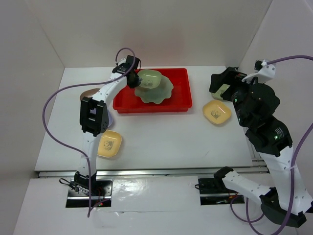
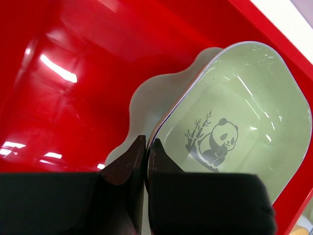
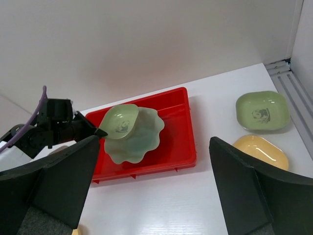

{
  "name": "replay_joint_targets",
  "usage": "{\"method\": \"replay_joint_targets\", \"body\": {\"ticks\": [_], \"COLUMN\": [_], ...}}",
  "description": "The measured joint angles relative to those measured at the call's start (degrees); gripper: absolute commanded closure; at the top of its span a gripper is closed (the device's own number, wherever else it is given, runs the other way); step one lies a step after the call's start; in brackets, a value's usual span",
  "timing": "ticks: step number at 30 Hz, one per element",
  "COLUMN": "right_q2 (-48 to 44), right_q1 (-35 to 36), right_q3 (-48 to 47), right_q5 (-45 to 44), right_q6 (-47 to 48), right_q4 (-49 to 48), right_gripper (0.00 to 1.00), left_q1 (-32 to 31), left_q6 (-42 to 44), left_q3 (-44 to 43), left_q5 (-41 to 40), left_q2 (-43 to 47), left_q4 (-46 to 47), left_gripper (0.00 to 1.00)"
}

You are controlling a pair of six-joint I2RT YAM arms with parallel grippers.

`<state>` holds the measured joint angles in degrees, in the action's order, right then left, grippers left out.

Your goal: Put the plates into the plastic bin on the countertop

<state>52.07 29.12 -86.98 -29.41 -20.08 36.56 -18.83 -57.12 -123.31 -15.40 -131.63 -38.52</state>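
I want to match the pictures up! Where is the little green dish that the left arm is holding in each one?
Top view: green dish sits upper middle, over the bin's left part.
Left wrist: it fills the right side, its rim pinched by the left gripper.
Right wrist: left of centre, over the big plate.
Shared landmark: the red bin, below the dish in all three.
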Motion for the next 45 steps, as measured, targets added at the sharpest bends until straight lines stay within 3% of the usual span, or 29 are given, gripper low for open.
{"method": "replay_joint_targets", "body": {"ticks": [7, 13, 15, 17, 19, 26, 28, 29, 34, 39, 45], "right_q2": [0.26, 0.26, 0.35, 0.63, 0.79, 0.85, 0.96, 1.01, 3.13, 11.04, 20.37], "right_q1": [0.0, 0.0, 0.0, 0.0, 0.0, 0.0, 0.0, 0.0, -0.13, -3.32, -24.59], "right_q3": [0.09, 1.64, 1.99, 2.38, 2.75, 4.02, 4.33, 4.7, 9.46, 18.25, 25.62], "right_q5": [0.02, 0.59, 0.81, 0.98, 1.18, 1.42, 1.18, 0.7, -4.52, -5.9, 6.97], "right_q6": [0.44, 0.42, 0.44, 0.42, 0.42, 0.42, 0.39, 0.37, -1.4, -5.05, -9.14], "right_q4": [-0.07, -0.39, -0.5, -0.52, -0.59, -0.98, -1.05, -1.18, -1.9, -3.26, -7.15], "right_gripper": [0.0, 0.0, 0.0, 0.0, 0.0, 0.0, 0.0, 0.0, 0.0, 0.0, 0.0], "left_q1": [-1.64, -3.74, -3.96, -3.89, -3.76, -3.26, -3.15, -3.15, -4.94, -9.44, -12.57], "left_q6": [0.28, 0.39, 0.37, 0.31, 0.33, 0.33, 0.63, 0.92, 4.68, 9.09, 12.09], "left_q3": [1.29, 1.81, 1.81, 1.81, 2.05, 4.76, 5.75, 6.27, 7.21, 12.74, 27.98], "left_q5": [2.67, 3.43, 3.65, 3.61, 3.08, 1.66, 1.51, 1.27, -3.17, -5.29, -4.59], "left_q2": [-0.44, -0.44, -0.44, -0.44, -0.39, 0.28, 1.25, 2.05, 8.87, 23.45, 45.46], "left_q4": [3.96, 4.66, 4.81, 4.76, 4.81, 4.92, 4.96, 4.66, 3.87, 4.31, 5.18], "left_gripper": [1.0, 0.86, 0.7, 0.67, 0.53, 0.32, 0.2, 0.01, 0.01, 0.01, 0.01]}}
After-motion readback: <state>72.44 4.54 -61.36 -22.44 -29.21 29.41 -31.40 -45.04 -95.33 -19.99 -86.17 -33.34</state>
